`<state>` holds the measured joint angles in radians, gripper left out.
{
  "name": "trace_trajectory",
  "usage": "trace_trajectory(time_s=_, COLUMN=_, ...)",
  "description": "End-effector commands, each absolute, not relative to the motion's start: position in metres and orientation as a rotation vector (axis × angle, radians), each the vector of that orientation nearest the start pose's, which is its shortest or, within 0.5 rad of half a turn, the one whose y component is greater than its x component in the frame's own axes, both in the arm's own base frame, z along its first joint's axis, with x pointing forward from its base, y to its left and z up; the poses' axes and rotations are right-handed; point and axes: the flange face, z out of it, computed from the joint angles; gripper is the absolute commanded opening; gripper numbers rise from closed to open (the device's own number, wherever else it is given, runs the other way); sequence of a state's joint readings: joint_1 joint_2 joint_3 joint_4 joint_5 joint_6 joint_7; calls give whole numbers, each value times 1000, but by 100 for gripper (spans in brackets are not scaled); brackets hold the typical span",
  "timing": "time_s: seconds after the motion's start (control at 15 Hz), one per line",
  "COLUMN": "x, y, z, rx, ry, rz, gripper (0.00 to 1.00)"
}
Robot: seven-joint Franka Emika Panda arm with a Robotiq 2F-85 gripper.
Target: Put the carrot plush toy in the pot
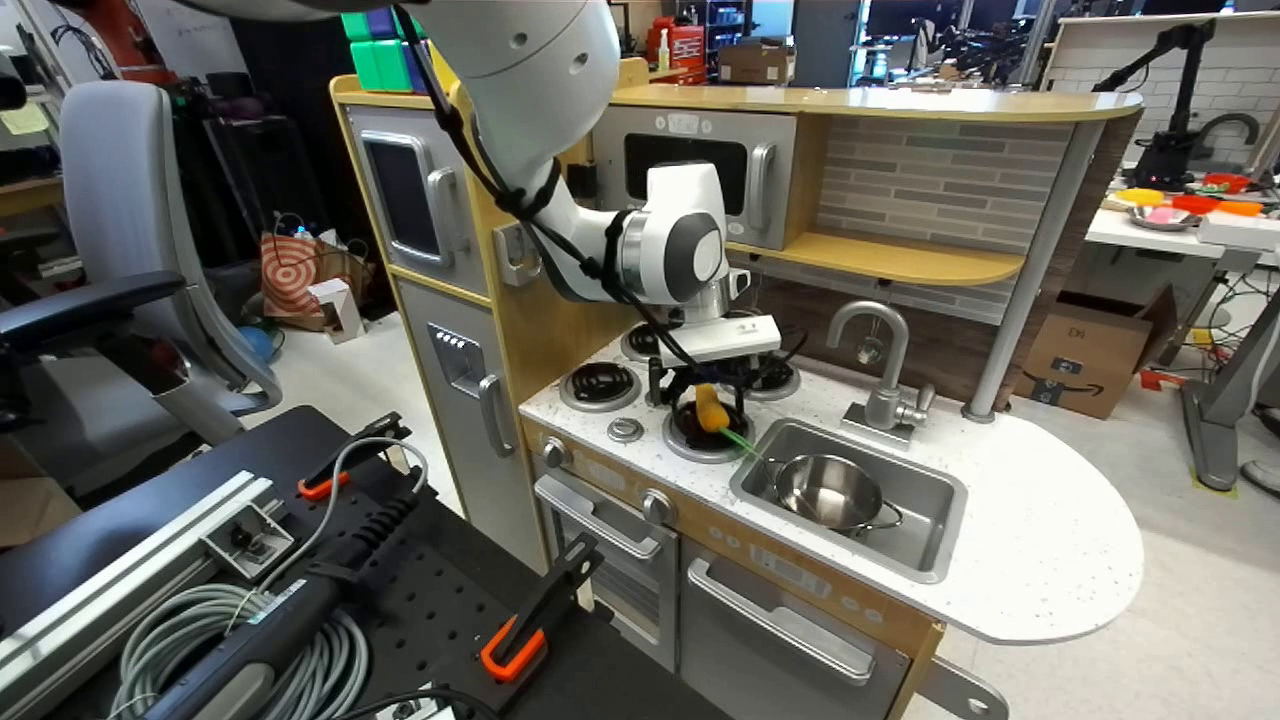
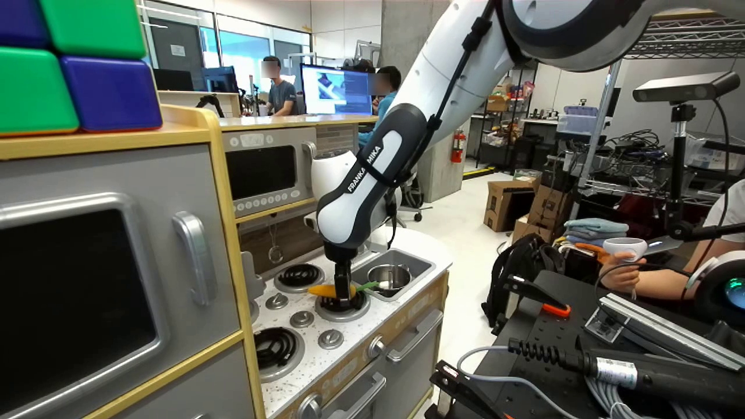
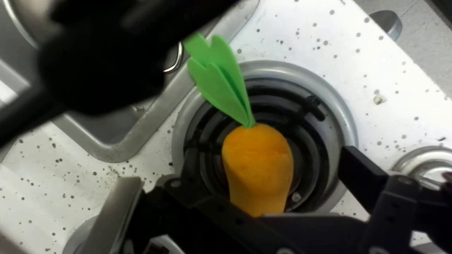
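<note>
The carrot plush toy lies on a stove burner, its orange body (image 1: 711, 410) showing in both exterior views (image 2: 323, 291) and in the wrist view (image 3: 257, 165). Its green leaves point toward the sink. My gripper (image 1: 706, 396) is low over the burner, also in an exterior view (image 2: 344, 291). In the wrist view the gripper (image 3: 273, 160) is open, with a finger on each side of the toy and gaps between. The toy's narrow end is hidden behind the gripper. The silver pot (image 1: 830, 505) sits in the sink, also in an exterior view (image 2: 398, 283).
The sink (image 1: 950, 550) is beside the burner (image 1: 680, 447), with a grey faucet (image 1: 888, 345) behind it. More burners and knobs (image 1: 625, 429) surround the gripper. A microwave (image 1: 700, 165) and shelf (image 1: 890, 258) stand behind. A tall cabinet (image 1: 560, 290) flanks the stove.
</note>
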<state>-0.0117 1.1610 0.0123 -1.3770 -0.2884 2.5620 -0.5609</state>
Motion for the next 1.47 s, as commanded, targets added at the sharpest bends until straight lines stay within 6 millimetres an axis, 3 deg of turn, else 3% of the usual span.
trace_trajectory(time_s=0.0, x=711, y=-2, z=-6, rx=-3000, ry=-1283, rz=76, gripper=72)
trace_trajectory(time_s=0.33, x=715, y=-2, z=-3, rx=-2995, ry=-1289, rz=87, gripper=35)
trace_trajectory(time_s=0.6, x=719, y=-19, z=23, rx=-3058, ry=-1247, rz=-36, gripper=4)
trace_trajectory(time_s=0.87, x=718, y=-78, z=49, rx=-3159, ry=-1065, rz=-207, gripper=2)
trace_trajectory(time_s=1.13, x=695, y=-147, z=10, rx=-3292, ry=-686, rz=-99, gripper=3)
trace_trajectory(time_s=1.27, x=684, y=-167, z=-8, rx=-3330, ry=-496, rz=-104, gripper=3)
trace_trajectory(time_s=1.4, x=676, y=-175, z=-19, rx=-3347, ry=-309, rz=-144, gripper=3)
